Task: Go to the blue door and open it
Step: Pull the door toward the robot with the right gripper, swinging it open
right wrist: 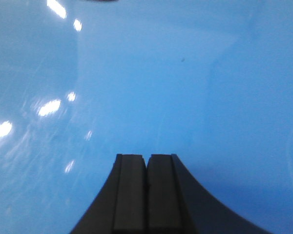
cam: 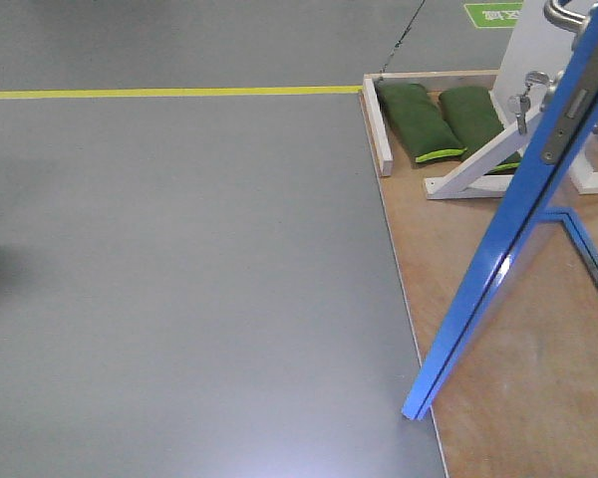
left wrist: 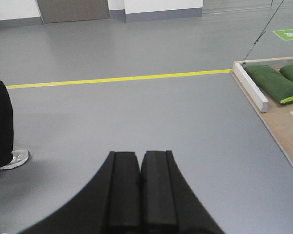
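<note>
Right wrist-mounted view fills with the blue door, which stands ajar, the right pincer pressed together and facing it, likely to shove it wider, while the left pincer, likewise closed, points at the floor.

The right claw is sitting at the bottom middle of the view. Its two black fingers are pressing flat together, with only a thin seam showing between them. The door is filling everything above and beside the claw as one glossy, bright-blue face. White glints are shining on it above and left of the claw, some smearing into faint streaks. A tiny dark speck is showing above the claw, slightly right. A dark sliver is peeking in far above the claw. Whether the claw's tips are touching the door cannot be told.
</note>
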Tool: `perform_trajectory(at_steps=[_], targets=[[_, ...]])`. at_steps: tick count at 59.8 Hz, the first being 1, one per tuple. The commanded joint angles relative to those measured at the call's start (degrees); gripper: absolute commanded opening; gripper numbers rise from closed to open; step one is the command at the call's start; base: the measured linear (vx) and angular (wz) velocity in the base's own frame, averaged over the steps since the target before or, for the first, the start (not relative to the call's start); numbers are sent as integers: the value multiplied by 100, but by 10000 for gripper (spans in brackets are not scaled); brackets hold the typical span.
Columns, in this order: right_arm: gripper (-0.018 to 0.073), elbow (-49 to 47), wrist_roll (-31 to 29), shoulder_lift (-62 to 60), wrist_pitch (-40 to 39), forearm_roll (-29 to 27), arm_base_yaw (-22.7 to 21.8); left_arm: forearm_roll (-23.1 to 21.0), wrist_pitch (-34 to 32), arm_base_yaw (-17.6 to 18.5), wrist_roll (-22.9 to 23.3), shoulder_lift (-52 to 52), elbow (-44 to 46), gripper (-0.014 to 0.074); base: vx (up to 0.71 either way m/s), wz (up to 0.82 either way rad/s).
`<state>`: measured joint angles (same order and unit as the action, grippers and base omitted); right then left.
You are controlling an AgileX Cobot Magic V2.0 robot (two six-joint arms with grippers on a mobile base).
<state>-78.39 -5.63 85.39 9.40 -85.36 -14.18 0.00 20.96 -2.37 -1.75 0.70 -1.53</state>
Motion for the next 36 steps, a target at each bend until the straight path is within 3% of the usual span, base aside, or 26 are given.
perform_trajectory(at_steps=[1, 36], targets=[[5, -204, -88, -167, 887, -8, 209, 0, -450, -7, 18, 84, -24, 70, 0, 0], [5, -204, -88, -155, 992, -4, 192, 0, -450, -7, 18, 84, -24, 70, 0, 0]])
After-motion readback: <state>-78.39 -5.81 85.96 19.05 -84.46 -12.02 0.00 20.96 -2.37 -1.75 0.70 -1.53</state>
